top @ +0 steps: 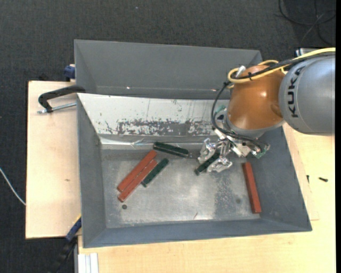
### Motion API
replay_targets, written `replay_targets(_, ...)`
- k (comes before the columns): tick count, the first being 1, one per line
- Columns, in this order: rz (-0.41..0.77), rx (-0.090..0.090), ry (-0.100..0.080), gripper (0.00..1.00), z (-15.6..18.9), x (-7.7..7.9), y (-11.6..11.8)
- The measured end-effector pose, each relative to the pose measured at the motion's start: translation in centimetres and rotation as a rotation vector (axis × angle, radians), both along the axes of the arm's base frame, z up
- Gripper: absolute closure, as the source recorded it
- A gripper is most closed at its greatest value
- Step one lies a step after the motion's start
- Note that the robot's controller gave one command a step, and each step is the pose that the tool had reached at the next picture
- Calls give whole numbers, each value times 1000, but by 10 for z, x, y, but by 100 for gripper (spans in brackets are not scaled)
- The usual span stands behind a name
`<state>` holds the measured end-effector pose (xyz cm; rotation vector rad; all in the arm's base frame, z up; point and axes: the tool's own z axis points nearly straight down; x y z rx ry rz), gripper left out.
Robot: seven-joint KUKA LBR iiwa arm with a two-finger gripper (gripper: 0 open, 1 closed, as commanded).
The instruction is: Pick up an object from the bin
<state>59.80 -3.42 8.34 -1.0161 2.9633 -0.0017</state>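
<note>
The arm (314, 90) runs off the right edge, and its orange cover (256, 98) hides whatever lies behind the gripper (216, 157). A dark green stick (201, 168) pokes out at the gripper's lower left, its other end lost under the metal. Well off to the gripper's lower left lies a dark speck (123, 207) — too small to name.

Dark grey carpet (160, 21) covers the floor; black cables (311, 16) lie at the view's top right, 1 thin white cable (10, 186) at left.
</note>
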Motion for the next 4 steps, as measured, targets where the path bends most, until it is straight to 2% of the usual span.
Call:
replay_targets(2, -1, 1, 8, 100, 8, -2, 1)
replay_targets(3, -1, 1, 12, 100, 30, -3, 1)
replay_targets(4, 0, 0, 8, 100, 53, -1, 1)
